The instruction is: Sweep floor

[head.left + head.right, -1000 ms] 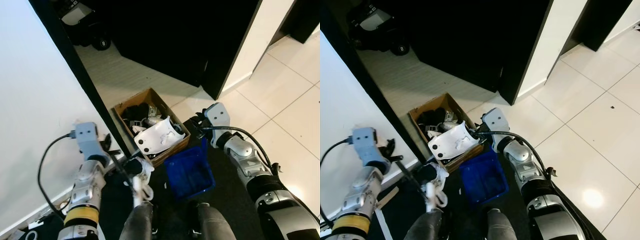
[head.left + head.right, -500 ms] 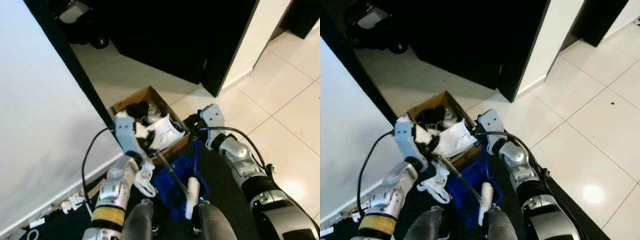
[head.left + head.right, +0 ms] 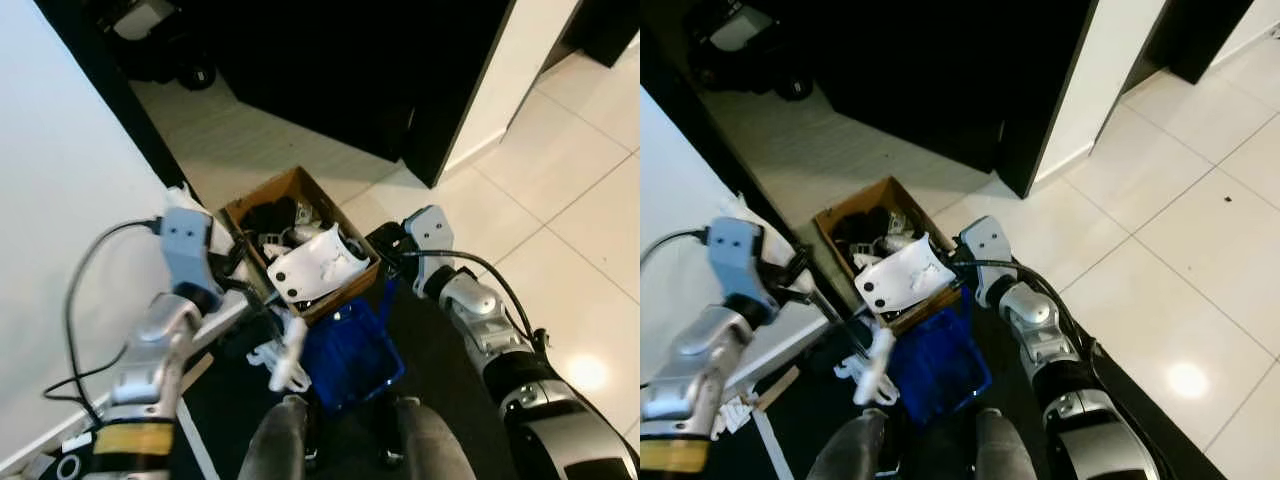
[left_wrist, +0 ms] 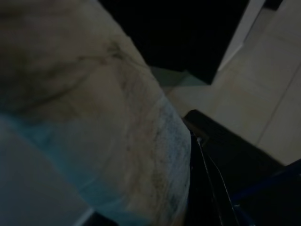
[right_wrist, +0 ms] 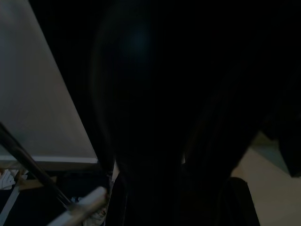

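**Sweeping set held low between both arms, beside an open box**

- Left hand [image 3: 232,272]: raised at the left of the scene, next to the white wall [image 3: 60,260]. It appears clenched on the thin dark broom handle [image 3: 835,318]; the fingers themselves are too hidden to confirm this.
- Broom: the handle's long axis runs from the left hand down and to the right, ending at a white broom head [image 3: 285,360] that hangs low, just left of the dustpan and in front of the robot's knees.
- Brown cardboard box [image 3: 258,205]: open on the floor at centre, holding dark oddments and a white moulded plastic shell [image 3: 318,268] that leans over its near right edge.
- Blue plastic dustpan [image 3: 350,348]: directly near-side of the box, touching or almost touching it, over a dark mat [image 3: 440,350].
- Right hand [image 3: 392,252]: at the far right corner of the dustpan, by the box. It grips the pan by its blue handle.
- Pale tiled floor [image 3: 560,200]: open to the right.
- Judgement: the broom head lies left of the dustpan, so the stroke would run rightward into it; the left arm governs it.
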Available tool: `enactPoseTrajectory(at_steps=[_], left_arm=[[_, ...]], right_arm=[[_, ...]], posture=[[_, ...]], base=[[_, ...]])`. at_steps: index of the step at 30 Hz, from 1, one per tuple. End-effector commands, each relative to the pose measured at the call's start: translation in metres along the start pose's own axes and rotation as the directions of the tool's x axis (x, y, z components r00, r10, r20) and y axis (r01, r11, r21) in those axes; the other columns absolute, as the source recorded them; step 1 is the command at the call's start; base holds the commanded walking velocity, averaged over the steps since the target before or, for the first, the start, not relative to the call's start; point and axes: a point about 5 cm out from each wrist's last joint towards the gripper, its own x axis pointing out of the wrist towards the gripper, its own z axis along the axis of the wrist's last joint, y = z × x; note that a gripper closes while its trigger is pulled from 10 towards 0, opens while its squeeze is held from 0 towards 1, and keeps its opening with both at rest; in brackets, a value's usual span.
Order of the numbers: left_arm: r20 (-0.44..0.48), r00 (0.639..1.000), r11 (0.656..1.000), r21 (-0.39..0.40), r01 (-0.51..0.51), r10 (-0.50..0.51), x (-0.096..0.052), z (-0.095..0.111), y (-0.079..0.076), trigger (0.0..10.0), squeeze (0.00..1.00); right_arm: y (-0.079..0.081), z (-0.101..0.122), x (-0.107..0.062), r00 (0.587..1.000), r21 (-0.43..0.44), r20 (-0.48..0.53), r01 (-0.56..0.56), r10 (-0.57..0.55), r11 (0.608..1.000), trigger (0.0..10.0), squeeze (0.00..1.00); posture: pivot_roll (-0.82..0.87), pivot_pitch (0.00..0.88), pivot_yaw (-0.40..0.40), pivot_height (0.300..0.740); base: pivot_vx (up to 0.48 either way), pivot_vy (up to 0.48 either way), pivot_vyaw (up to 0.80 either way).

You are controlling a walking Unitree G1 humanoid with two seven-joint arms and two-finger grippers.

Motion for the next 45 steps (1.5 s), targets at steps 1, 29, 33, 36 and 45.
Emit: enactPoseTrajectory(at_steps=[1,29,33,36,45], left_arm=[[-0.004,1.0,0.998,0.052,-0.023,0.023,-0.01,0.004,0.012,10.0,0.0],[-0.024,0.962,0.885,0.4,-0.24,0.272,0.009,-0.051,0.051,10.0,0.0],[-0.001,0.967,0.913,0.331,-0.241,0.255,0.011,-0.047,0.052,10.0,0.0],[0.008,0.965,0.923,0.287,-0.255,0.264,0.013,-0.045,0.053,10.0,0.0],[0.102,0.98,0.976,0.112,-0.184,0.173,0.046,-0.023,0.035,10.0,0.0]], right_arm=[[0.0,0.002,0.001,1.0,0.007,0.023,0.021,-0.022,1.0,10.0,0.0],[-0.014,0.015,-0.014,0.996,-0.023,0.078,0.038,-0.036,0.999,10.0,0.0],[-0.019,0.02,-0.019,0.995,-0.027,0.087,0.043,-0.04,0.999,10.0,0.0],[-0.019,0.02,-0.02,0.996,-0.025,0.085,0.044,-0.042,0.999,10.0,0.0],[-0.016,0.018,-0.027,0.995,0.004,0.071,0.071,-0.071,0.997,10.0,0.0]], posture=[[0.06,0.229,0.024,0.74],[-0.1,0.362,-0.018,0.74],[-0.11,0.398,-0.033,0.74],[-0.12,0.403,-0.035,0.74],[-0.14,0.405,-0.028,0.74]], base=[[0.0,0.0,0.0],[0.0,0.0,0.0],[0.0,0.0,0.0],[0.0,0.0,0.0],[0.0,0.0,0.0]])
